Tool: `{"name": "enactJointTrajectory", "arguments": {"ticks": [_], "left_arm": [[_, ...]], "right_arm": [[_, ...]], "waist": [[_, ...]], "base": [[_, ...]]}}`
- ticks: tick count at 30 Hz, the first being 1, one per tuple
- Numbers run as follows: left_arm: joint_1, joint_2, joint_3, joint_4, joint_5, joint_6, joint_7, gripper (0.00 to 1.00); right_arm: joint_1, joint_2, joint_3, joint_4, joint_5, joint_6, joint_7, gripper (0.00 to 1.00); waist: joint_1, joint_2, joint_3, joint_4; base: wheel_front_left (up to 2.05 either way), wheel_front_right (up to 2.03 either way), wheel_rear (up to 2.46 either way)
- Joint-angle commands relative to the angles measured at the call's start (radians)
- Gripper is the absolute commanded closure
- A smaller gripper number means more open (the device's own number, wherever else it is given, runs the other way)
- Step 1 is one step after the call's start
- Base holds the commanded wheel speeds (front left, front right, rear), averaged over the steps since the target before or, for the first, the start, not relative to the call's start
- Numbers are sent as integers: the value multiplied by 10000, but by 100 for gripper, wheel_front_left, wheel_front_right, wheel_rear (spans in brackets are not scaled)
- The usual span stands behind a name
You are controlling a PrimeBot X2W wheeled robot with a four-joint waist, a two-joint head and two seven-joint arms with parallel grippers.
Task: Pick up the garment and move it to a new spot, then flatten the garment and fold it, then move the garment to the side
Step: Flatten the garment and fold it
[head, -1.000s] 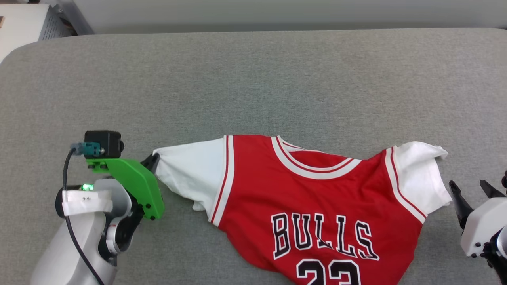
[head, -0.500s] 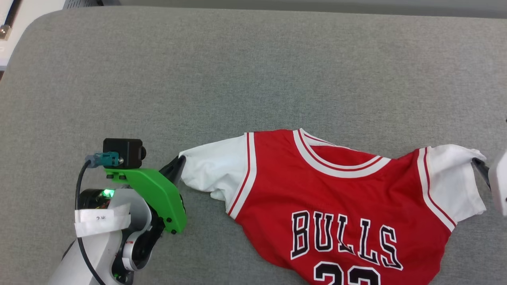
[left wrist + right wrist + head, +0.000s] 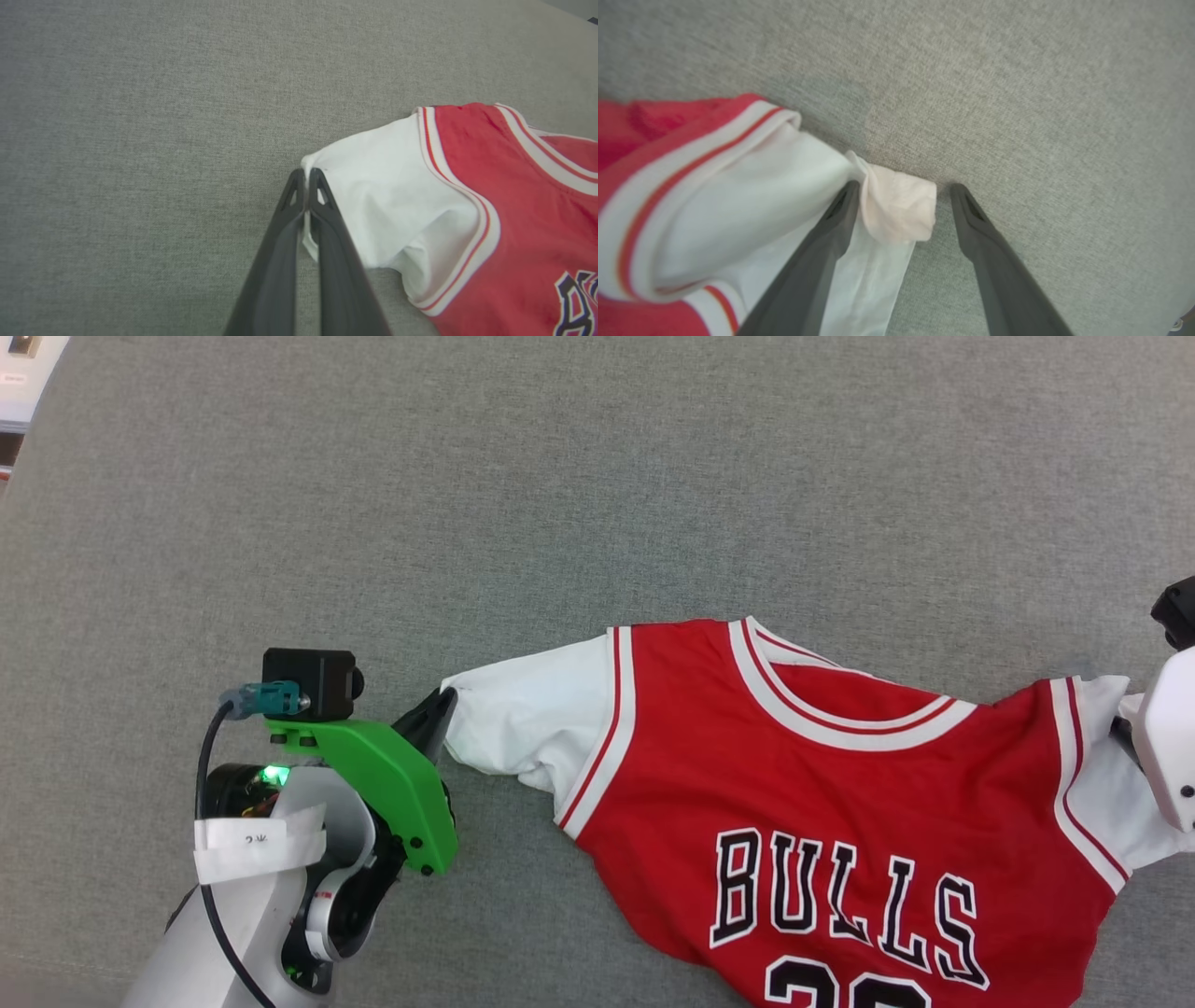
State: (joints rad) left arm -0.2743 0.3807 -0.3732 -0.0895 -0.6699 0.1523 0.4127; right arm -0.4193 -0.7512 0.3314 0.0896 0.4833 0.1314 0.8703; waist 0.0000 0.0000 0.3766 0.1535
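A red jersey-style shirt with white short sleeves, striped trim and black "BULLS" lettering [image 3: 822,803] lies front-up on a grey fabric-covered desk [image 3: 597,476], stretched between the two arms. The left claw [image 3: 439,709] is clenched on the outer hem of one white sleeve. In the left wrist view its two dark fingers [image 3: 327,219] are pressed together with a thin strip of white cloth pinched between them near the tips. The rest of that sleeve fans away to the right of the left claw [image 3: 306,176], and the red body [image 3: 514,186] lies beyond it. A green plastic bracket [image 3: 373,775] carrying a small black camera block [image 3: 308,683] sits just behind this claw, on the pale forearm. At the shirt's other end, the right claw [image 3: 904,187] stands released, fingers spread wide and pointing down at the desk. The rolled corner of the other white sleeve [image 3: 896,205] lies in the gap between them. One finger [image 3: 822,252] lies over the sleeve cloth and the other [image 3: 985,242] stands on bare grey fabric just beside the cuff. The blur leaves it unclear whether either finger actually presses on the cloth. In the head view, the white housing [image 3: 1167,747] of that arm covers the sleeve's outer edge. The collar faces away from both claws, and the lettering lies nearer the robot.
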Motion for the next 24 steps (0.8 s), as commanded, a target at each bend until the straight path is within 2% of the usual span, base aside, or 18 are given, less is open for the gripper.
{"name": "enactJointTrajectory", "arguments": {"ticks": [1, 2, 3, 11, 17, 24], "left_arm": [[-213, -31, 12, 51, 17, -62, -90, 100], [-231, -30, 11, 76, 15, -71, -101, 100], [-252, -25, 14, 109, 11, -82, -115, 100], [-268, 71, 194, 430, 82, -74, -531, 100], [-190, 237, 386, 574, 167, -54, -904, 100], [-225, 379, 629, 484, 237, -20, -1301, 100]], "right_arm": [[48, 67, 322, 252, 210, -7, 70, 47], [56, 47, 429, 327, 313, -7, 52, 82], [70, 36, 535, 414, 449, -7, 10, 100], [-28, 310, 105, 1161, 866, -7, -1487, 100], [97, 408, -619, 1114, 1423, -7, -2580, 100], [248, 292, -1411, 711, 1558, -7, -3215, 100]], "waist": [[0, 0, 47, 35], [0, 0, 52, 35], [0, 0, 50, 31], [0, 0, -513, -181], [0, 0, -1572, -472], [0, 0, -2540, -698]], "base": [[0, 0, 0], [0, 0, 0], [0, 0, 0], [0, 0, 0], [0, 0, 0], [0, 0, 0]]}}
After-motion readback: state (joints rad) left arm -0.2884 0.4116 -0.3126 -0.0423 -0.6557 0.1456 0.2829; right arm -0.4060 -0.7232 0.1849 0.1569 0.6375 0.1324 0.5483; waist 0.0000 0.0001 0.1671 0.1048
